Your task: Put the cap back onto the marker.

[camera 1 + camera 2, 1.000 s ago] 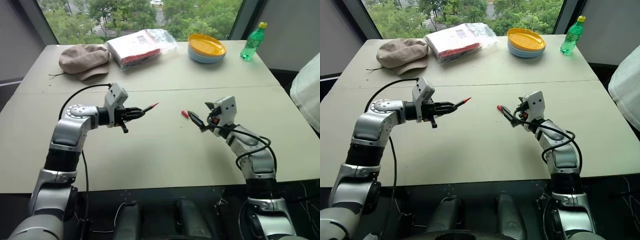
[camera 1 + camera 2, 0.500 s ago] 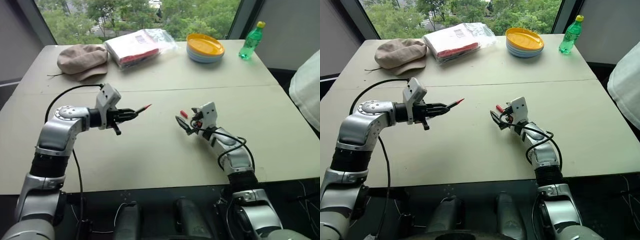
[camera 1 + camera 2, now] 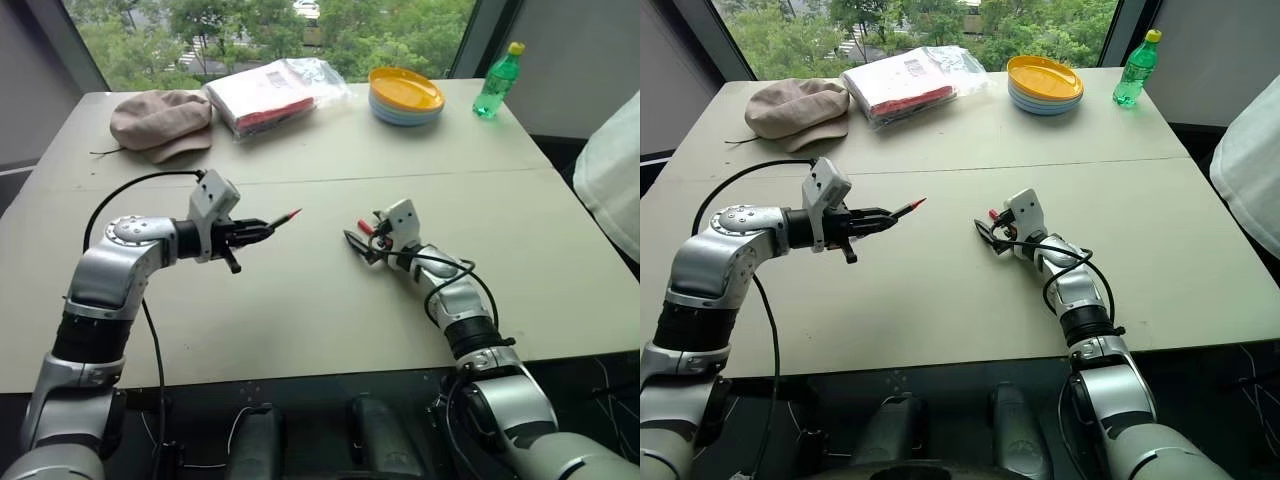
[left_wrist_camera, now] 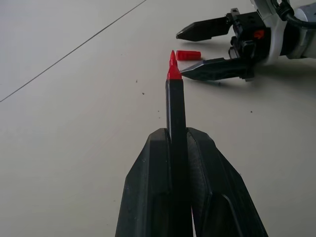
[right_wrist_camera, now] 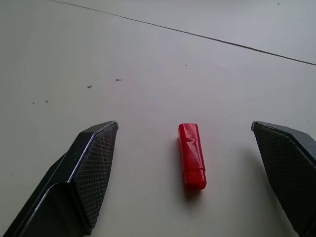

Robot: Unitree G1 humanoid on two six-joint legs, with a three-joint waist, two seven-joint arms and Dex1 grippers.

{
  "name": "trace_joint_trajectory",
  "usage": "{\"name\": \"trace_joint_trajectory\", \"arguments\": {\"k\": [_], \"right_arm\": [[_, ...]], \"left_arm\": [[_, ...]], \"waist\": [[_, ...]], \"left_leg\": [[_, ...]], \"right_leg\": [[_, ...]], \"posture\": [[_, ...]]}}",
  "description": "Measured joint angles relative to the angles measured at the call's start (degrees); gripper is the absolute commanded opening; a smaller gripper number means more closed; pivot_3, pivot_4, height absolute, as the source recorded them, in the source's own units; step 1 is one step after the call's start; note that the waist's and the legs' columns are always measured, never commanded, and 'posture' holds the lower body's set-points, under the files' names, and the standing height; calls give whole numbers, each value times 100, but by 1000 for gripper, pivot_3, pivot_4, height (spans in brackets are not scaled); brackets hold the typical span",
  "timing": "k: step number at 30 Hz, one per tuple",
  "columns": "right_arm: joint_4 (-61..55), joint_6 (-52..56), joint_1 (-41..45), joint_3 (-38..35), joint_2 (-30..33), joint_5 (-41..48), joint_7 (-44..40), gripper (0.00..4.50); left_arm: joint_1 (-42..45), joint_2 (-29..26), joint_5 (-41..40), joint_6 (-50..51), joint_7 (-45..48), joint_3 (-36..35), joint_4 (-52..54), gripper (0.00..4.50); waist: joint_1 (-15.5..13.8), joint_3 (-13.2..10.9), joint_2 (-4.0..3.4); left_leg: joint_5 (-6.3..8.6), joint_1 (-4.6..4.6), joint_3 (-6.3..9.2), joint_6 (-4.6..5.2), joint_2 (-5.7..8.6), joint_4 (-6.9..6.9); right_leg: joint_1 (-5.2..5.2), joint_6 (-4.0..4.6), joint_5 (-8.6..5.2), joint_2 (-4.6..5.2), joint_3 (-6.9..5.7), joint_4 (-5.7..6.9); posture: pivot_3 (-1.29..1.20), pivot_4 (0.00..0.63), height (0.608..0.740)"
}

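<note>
marker [image 4: 175,106] pinched in left gripper [image 4: 178,148], cap [image 5: 191,155] between spread right gripper [image 5: 187,148] fingers

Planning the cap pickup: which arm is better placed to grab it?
Right. The right gripper is open, its fingers either side of the small red plastic cap lying on the table. The left gripper is shut on the thin black red-tipped marker.

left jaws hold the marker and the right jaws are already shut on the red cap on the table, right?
Not quite. The right gripper is open, not shut: the right wrist view shows the cap lying on the table between its spread jaws, untouched. The left gripper does hold the marker.
</note>
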State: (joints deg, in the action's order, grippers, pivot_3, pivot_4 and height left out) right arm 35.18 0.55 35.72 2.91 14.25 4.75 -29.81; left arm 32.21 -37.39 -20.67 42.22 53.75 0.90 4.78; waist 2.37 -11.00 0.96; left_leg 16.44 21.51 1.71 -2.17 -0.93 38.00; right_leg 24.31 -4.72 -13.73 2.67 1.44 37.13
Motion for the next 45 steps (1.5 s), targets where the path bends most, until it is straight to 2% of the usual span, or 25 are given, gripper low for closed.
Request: {"name": "trace_joint_trajectory", "arguments": {"k": [11, 18, 27, 33, 36, 43, 44, 45], "right_arm": [[-305, 169, -116, 111, 416, -129, -232, 4500], [-772, 962, -132, 131, 721, -129, -516, 4500], [-1274, 2044, -80, 147, 724, -104, -771, 4500], [-1480, 2303, -141, 107, 694, -55, -772, 4500], [-1514, 2343, -154, 85, 635, -17, -708, 3644], [-1529, 2381, -153, 18, 417, 10, -479, 304], [-1530, 2378, -152, 19, 403, 13, -471, 66], [-1530, 2381, -152, 16, 388, 14, -457, 66]], "left_arm": [[-70, -8, -9, -47, -98, 7, 36, 1], [-55, 67, -4, -153, -99, 45, -39, 1], [14, 160, 7, -284, -100, 69, -144, 1], [14, 177, 6, -286, -144, 69, -143, 1], [13, 178, 5, -285, -153, 69, -143, 0], [12, 189, 4, -285, -186, 68, -142, 0], [11, 190, 3, -285, -195, 68, -142, 0], [10, 193, 2, -285, -202, 68, -141, 0]], "waist": [[-64, 0, 0], [-144, 0, 0], [-123, 0, 1], [-118, 0, 1], [-108, 0, 0], [-87, 0, 0], [-82, 0, 1], [-73, 0, 1]], "left_leg": [[0, 1, -1, 0, 4, 1], [0, 1, -1, 0, 4, 2], [0, 0, 0, 0, 1, 1], [0, 0, -1, 0, 1, 0], [0, -1, -1, 0, 1, 1], [0, -1, 0, 0, 0, 0], [0, -1, 0, 0, 0, 0], [0, -1, 0, 0, 0, 0]], "right_leg": [[-4, 0, 0, 7, -1, -3], [-4, 0, 0, 5, -1, -3], [-3, 0, 0, 1, -1, -3], [-3, 0, -1, 0, -1, -3], [-3, 0, 0, -1, -1, -3], [-2, 0, 0, -2, -1, -2], [-2, 0, 0, -2, -1, -2], [-2, 0, 0, -1, -1, -2]], "posture": [[0, 150, 740], [0, 150, 740], [0, 150, 740], [0, 150, 740], [0, 150, 740], [0, 150, 740], [0, 150, 740], [0, 150, 740]]}}
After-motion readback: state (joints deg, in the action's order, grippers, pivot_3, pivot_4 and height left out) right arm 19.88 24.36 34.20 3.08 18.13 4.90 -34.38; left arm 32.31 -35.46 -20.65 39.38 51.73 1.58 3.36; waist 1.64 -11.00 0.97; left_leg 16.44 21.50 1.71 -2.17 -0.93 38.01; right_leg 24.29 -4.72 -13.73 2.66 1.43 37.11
